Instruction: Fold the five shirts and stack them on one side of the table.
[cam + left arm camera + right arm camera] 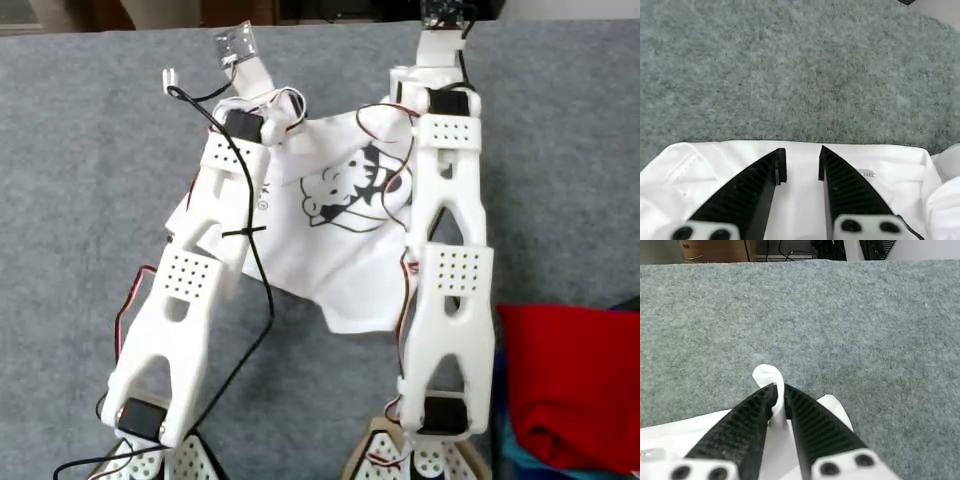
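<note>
Pinching white shirt fold, right claw, left claw spread over it, red shirt nearby

We look down from above on the table. Our wrist cameras sit close over it; all views share the shirt.

Setting: I read this as a robotics lab or hobby workshop, not a home. The desk is covered in grey felt. The left arm and right arm are white printed parts with exposed wiring. Past the far edge I see a wooden cabinet and loose cables beside dark equipment.
</note>
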Available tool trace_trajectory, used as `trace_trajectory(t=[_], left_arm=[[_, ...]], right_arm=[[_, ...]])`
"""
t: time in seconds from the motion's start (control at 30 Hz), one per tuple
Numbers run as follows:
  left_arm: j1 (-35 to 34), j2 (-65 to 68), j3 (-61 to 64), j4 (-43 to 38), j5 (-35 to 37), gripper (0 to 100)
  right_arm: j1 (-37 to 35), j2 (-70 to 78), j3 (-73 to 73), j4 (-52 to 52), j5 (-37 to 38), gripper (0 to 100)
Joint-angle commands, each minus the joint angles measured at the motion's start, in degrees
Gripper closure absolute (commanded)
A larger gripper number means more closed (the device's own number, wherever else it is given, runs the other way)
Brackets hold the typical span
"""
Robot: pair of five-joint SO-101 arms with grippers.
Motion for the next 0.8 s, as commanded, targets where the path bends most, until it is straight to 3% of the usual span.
trace_trajectory(t=[0.0, 0.77], left_arm=[[0.4, -0.9, -2.2, 0.4, 0.9, 84], [0.6, -0.8, 2.8, 4.0, 4.2, 81]], right_arm=[[1.0, -0.3, -0.2, -1.2, -0.6, 99.4], [1.0, -0.2, -0.1, -1.2, -0.6, 99.4]])
